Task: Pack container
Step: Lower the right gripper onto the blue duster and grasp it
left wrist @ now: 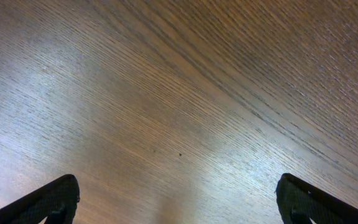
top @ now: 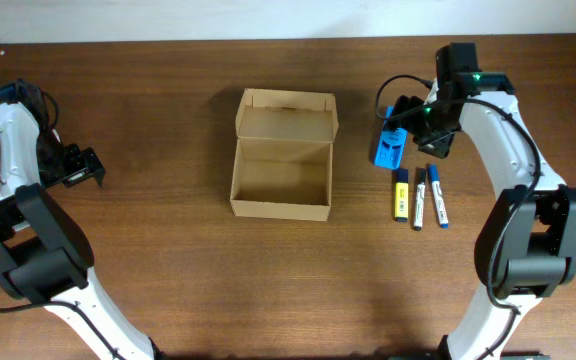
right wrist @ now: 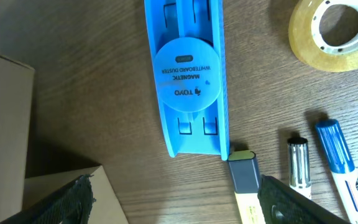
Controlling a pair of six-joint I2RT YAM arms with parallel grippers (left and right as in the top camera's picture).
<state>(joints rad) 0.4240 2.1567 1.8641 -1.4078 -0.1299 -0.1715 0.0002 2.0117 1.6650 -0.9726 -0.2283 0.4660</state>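
The container is an open tan cardboard box at the middle of the table, its flap lid standing up at the back; its corner shows at the left of the right wrist view. A blue whiteboard duster lies to its right. My right gripper hovers over the duster's near end, open, with the duster lined up between its fingers. My left gripper is open over bare wood at the far left.
A yellow highlighter, a black-and-white marker and a blue marker lie side by side below the duster. A roll of clear tape sits beyond them.
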